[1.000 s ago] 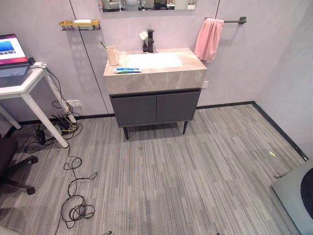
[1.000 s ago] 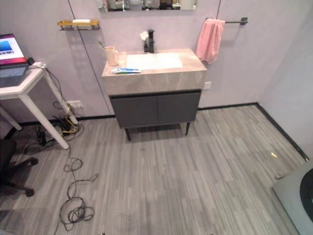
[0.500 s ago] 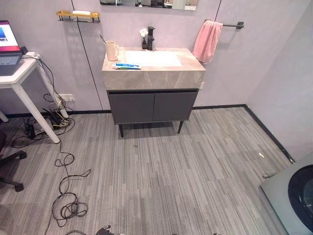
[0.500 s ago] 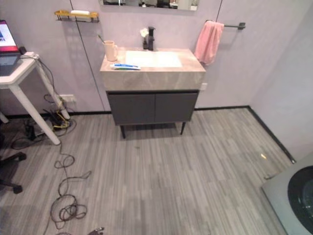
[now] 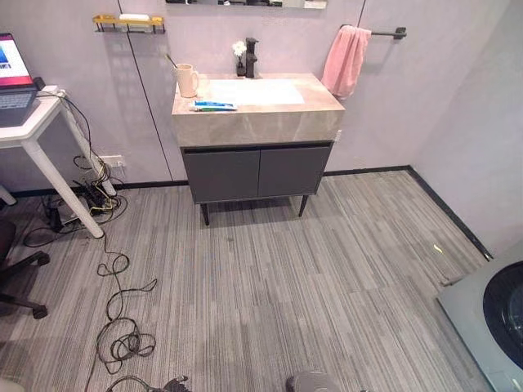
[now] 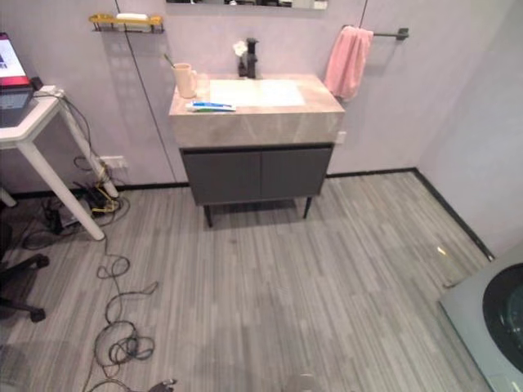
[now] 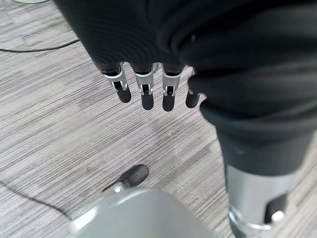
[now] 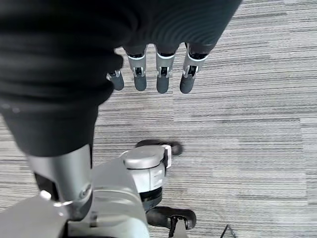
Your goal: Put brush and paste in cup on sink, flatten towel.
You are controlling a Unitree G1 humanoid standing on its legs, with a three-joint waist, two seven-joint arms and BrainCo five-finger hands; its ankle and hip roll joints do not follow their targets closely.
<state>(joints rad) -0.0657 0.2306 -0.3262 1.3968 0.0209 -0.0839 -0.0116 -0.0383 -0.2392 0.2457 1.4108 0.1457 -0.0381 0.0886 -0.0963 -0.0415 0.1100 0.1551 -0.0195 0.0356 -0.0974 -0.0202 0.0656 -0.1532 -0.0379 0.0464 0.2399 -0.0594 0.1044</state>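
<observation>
Nearest: my left hand [image 7: 143, 91] and my right hand [image 8: 158, 79], both hanging over the striped grey floor [image 5: 270, 294], fingers straight and relaxed, nothing in either

Progress: none of the task looks done; I judge myself at the approach stage, well apart from the vanity

Open room: a wide stretch of floor between me and the cabinet; on my left a loose tangle of cable [image 5: 122, 339], an office chair base [image 5: 20, 282] and a white desk [image 5: 33, 139]; on my right the corner of a grey washing machine [image 5: 490, 314]

Sink top [image 5: 257, 110]: toothpaste tube [image 5: 214, 105] lying flat near the front edge, what may be the brush beside it, too small to tell; beige cup [image 5: 187, 80] upright at the back left corner, a thin handle already standing in it

Farthest: pink towel [image 5: 344, 60] bunched on the wall rail [image 5: 384, 33], right of the sink, not yet flattened
</observation>
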